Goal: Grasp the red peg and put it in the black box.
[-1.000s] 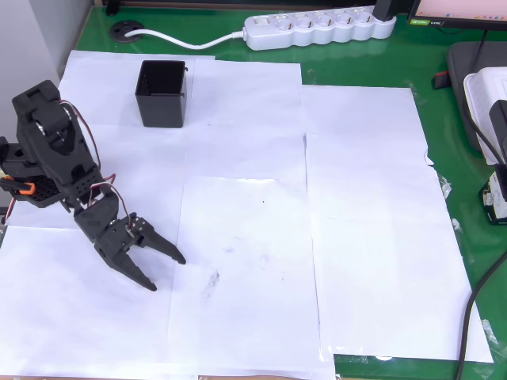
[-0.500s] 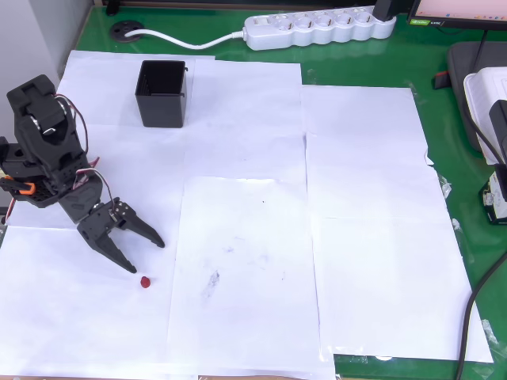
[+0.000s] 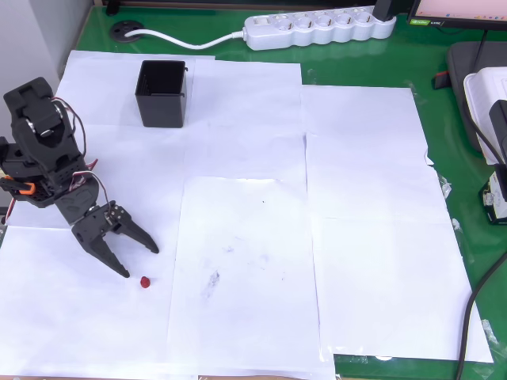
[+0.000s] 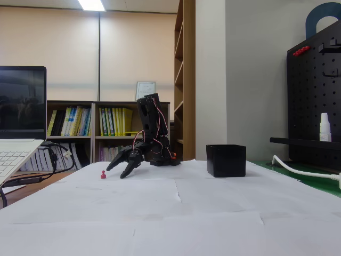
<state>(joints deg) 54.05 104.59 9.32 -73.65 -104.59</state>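
My fingers (image 3: 141,263) are spread apart and hold nothing, tips angled down toward the white paper (image 3: 245,237). The red peg (image 3: 146,281) lies on the paper just beside my lower fingertip, not touching it; the fixed view (image 4: 103,174) shows it left of my gripper (image 4: 116,172). The black box (image 3: 162,93) stands upright, well apart, near the paper's far edge.

One tiny dark-red rounded peg (image 3: 145,281) on the paper. One small square black plastic box (image 3: 162,93) with tall walls. One black robot arm (image 3: 47,150), two fingers (image 3: 105,253) on it. One white multi-socket power strip (image 3: 321,27). Several overlapping white paper sheets (image 3: 364,237) on one green worktop (image 3: 444,158); exact sheet count unclear.
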